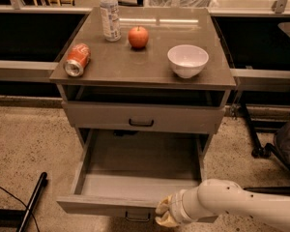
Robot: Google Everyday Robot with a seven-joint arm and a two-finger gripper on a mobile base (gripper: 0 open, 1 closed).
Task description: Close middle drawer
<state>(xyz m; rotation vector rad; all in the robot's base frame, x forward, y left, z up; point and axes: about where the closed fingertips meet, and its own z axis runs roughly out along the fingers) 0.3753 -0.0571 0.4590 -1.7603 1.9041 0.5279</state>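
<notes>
Pushing off-centre is, I judge, the main risk. The gripper [165, 211] sits at the drawer's [140, 156] front edge, right of the handle [137, 219] and at the point farthest out from the cabinet [145, 66]. A shove from that side could skew the long, shallow box on its runners and jam it partway into the cabinet. A glancing contact could also let the gripper slide off the low front, or ride over the lip into the empty inside, where the closing front could trap it against the cabinet. A hard slam could jolt the cabinet top and roll the can [77, 59], which lies on its side near the top's left edge.

The drawer stands pulled nearly full length out of the cabinet, below the shut upper drawer [142, 117]. The arm [241, 207] reaches in low from the cabinet's right side, roughly level, wrist turned toward the drawer front. Whether the gripper is spread or closed, I cannot tell; it appears to touch or nearly touch the front.
</notes>
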